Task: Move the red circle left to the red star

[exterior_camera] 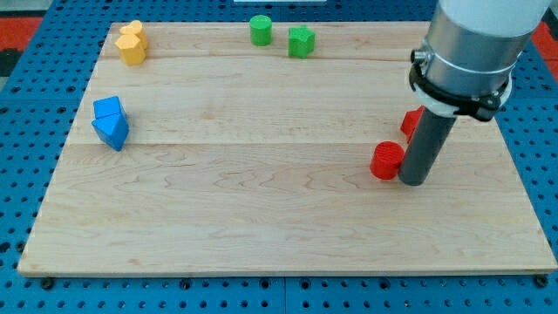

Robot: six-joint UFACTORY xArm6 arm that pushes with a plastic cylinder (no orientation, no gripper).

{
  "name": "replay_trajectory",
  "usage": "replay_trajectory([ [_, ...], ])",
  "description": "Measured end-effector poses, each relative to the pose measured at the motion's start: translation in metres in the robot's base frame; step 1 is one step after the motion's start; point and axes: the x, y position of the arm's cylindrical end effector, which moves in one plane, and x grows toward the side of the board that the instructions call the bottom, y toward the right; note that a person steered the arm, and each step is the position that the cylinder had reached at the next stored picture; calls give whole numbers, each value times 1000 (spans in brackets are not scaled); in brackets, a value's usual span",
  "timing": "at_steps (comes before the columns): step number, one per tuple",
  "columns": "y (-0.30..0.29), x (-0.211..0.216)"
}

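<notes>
The dark rod is covering most of the second red block (411, 123) just above the red circular block (385, 161), so its shape cannot be told. The grey cylindrical arm housing (475, 39) above the rod is running off the view's top.

- The surface (261, 227) is pale wood with fine light-brown grain running across the view.
- The pegboard (35, 78) around it is bright blue, dotted with rows of dark holes.
- Red circle (386, 161): solid red.
- Red star (411, 123): the same red, only partly seen.
- Two yellow blocks (132, 44): warm yellow.
- Two blue blocks (111, 123): bright blue.
- Green cylinder (261, 30) and green block (302, 41): vivid green.
- Rod (424, 148): dark grey, down to my tip (413, 182).
- Arm housing (475, 39): light grey with a black collar.
</notes>
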Motion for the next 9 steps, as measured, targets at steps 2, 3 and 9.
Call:
replay_trajectory([
  [2,-46,-14],
  [3,-72,-11],
  [9,-33,-32],
])
